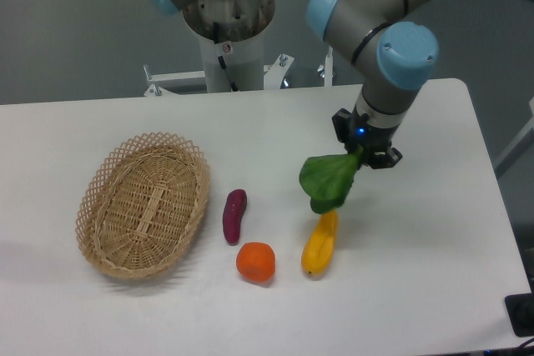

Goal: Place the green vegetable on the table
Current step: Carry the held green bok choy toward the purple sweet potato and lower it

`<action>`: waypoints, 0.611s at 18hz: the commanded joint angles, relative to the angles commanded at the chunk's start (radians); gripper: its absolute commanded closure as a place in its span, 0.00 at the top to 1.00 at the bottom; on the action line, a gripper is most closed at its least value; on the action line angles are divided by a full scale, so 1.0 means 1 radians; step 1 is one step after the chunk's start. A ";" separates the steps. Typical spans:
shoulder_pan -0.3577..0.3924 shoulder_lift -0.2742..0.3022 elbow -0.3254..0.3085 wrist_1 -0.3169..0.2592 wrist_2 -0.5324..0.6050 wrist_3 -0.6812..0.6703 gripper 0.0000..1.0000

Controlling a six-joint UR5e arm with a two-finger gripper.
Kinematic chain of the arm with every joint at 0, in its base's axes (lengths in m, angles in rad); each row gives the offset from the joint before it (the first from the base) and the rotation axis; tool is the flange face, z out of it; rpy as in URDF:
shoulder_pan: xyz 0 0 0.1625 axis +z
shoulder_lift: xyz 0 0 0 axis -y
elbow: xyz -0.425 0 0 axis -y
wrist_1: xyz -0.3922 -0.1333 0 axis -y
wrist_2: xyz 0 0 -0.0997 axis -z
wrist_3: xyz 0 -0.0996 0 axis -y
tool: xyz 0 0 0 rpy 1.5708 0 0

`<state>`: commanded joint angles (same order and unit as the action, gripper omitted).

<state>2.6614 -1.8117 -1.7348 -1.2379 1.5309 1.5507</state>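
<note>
A white worktop (434, 231) with rounded corners stands before a grey wall. Toward its right half, the end effector (365, 153) is closed on the stalk end of the green vegetable (327, 183), which hangs clear of the surface. Its long axis slants, stalk up toward the far right corner, leaves down toward the near left, their tip just above the far end of the yellow vegetable (319, 243). Left of that lie an orange fruit (255, 262) and a purple piece (234, 215); a wicker basket (143, 204) sits near the left edge
</note>
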 joint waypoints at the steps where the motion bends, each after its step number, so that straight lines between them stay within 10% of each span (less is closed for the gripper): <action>1: 0.000 0.011 -0.014 0.000 0.000 0.020 0.13; 11: -0.012 0.130 -0.224 0.034 -0.005 0.129 0.15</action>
<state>2.6493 -1.6814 -1.9586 -1.2044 1.5263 1.6797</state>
